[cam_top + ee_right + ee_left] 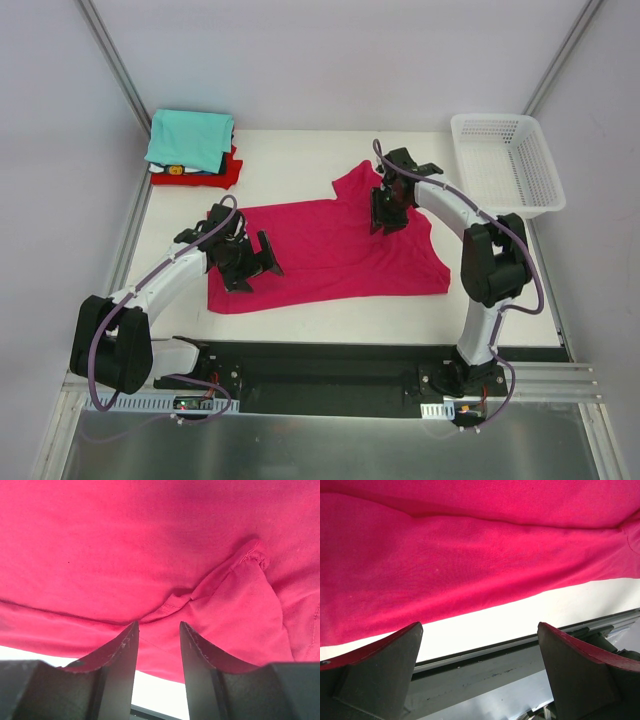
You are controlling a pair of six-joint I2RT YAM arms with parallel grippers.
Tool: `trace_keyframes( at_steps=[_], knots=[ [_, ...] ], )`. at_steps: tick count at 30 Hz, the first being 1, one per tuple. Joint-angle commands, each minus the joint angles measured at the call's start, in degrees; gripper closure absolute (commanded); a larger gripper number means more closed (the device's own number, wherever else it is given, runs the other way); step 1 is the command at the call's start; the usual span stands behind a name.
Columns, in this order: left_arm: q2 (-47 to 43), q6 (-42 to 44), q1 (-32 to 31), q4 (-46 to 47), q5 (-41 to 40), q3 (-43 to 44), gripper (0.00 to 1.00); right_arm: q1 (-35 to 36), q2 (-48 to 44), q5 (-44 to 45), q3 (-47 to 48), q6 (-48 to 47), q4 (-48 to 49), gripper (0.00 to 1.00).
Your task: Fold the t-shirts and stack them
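Note:
A large magenta-pink t-shirt [330, 255] lies spread across the middle of the white table. Over its left lower part hangs my left gripper [252, 268], jaws wide open with nothing in them; the left wrist view has it [480, 627] above the shirt's [470, 555] hem and the table's near edge. My right gripper [385, 218] hovers over the shirt's upper right part. In the right wrist view its jaws [158, 625] stand partly open just short of a bunched hem fold [250, 555], with cloth [125, 545] behind them. A folded teal t-shirt [190, 138] tops a stack with a dark/white [185, 170] and a red one [228, 172].
A white plastic mesh basket [495, 118] stands at the back right corner. The stack of folded shirts occupies the back left corner. A black rail [330, 360] runs along the table's near edge between the arm bases. Bare table [300, 150] lies behind the pink shirt.

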Motion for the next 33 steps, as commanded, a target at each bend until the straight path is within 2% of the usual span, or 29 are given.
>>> trace_keyframes(
  at_steps=[1,33],
  knots=[
    [-1.10,1.01,-0.10,0.20,0.67,-0.41,0.01,0.35,1.15,-0.93,1.43,0.06,-1.68,0.59],
    [-0.66,1.28,-0.10,0.20,0.67,-0.06,0.01,0.44,4.94,-1.02,-3.40,0.24,2.10,0.60]
  ],
)
